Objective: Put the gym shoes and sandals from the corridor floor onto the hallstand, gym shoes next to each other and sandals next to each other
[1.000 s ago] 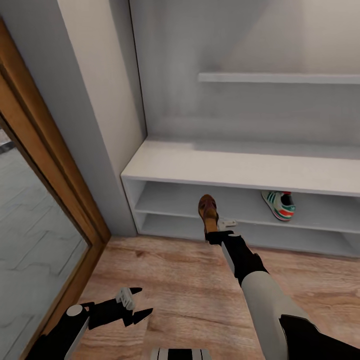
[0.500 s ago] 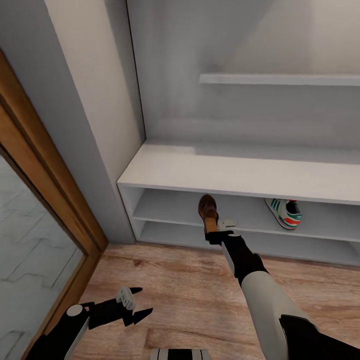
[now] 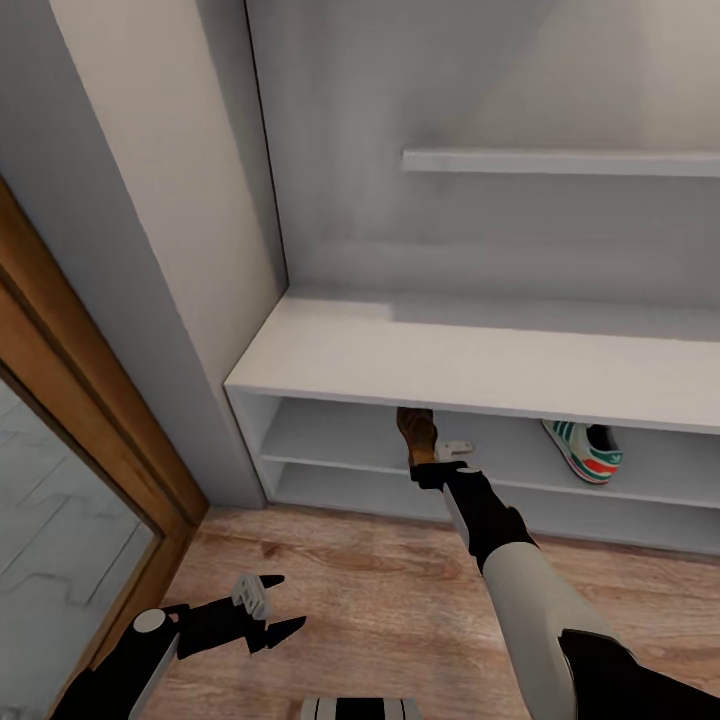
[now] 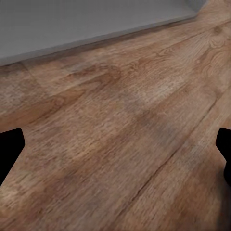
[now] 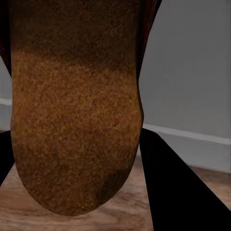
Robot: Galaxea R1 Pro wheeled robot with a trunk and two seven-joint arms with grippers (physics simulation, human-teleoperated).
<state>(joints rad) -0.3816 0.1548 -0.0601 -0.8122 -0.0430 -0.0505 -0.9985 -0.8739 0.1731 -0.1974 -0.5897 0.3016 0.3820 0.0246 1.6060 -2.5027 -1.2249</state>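
Note:
My right gripper [image 3: 432, 457] is shut on a brown sandal [image 3: 413, 430], holding it toe-first into the upper open shelf level of the pale grey hallstand [image 3: 420, 350]. The bench top hides the sandal's toe. In the right wrist view the sandal [image 5: 77, 120] hangs close between the dark fingers [image 5: 173, 192]. One white gym shoe [image 3: 587, 452] with green stripes and a red-orange patch lies on the same shelf level, further right. My left gripper [image 3: 272, 606] hangs open and empty low over the wood-plank corridor floor [image 3: 380, 570]. The other shoe and sandal are out of view.
A brown wood-framed glass panel [image 3: 100, 420] stands at the left, beside a grey wall corner [image 3: 170, 280]. The hallstand's lower shelf level [image 3: 380, 490] sits just above the floor. Bare planks [image 4: 120, 144] lie under the left gripper, with the hallstand's grey base [image 4: 72, 24] beyond.
The head camera has moved closer, shifting the whole picture. The sandal in my right gripper now reaches further under the bench top, its toe hidden. The left gripper has not moved.

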